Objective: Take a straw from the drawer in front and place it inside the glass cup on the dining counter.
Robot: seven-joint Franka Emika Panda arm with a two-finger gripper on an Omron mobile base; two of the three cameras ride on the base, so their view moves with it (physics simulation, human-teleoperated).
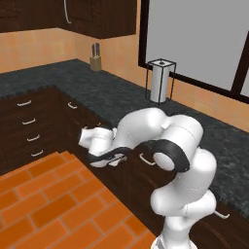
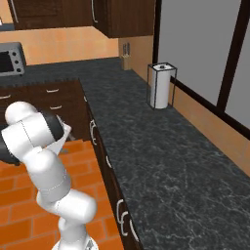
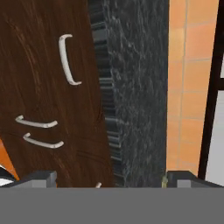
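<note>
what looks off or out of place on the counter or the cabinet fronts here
Nothing stands out. The paper towel holder and the knife block stand upright on the black granite counter, with no spill or damage. The dark cabinet fronts sit flush, and the drawer with its curved silver handle looks shut.

A kitchen: dark wood cabinets, a black speckled tabletop, a paper-towel holder, a knife block.

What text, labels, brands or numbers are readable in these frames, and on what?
None readable. The paper towel roll in its wire holder is blank, the knife block bears no marking, and the microwave front shows no legible brand or digits. The drawer fronts and black counter carry only wood grain and speckle.
</note>
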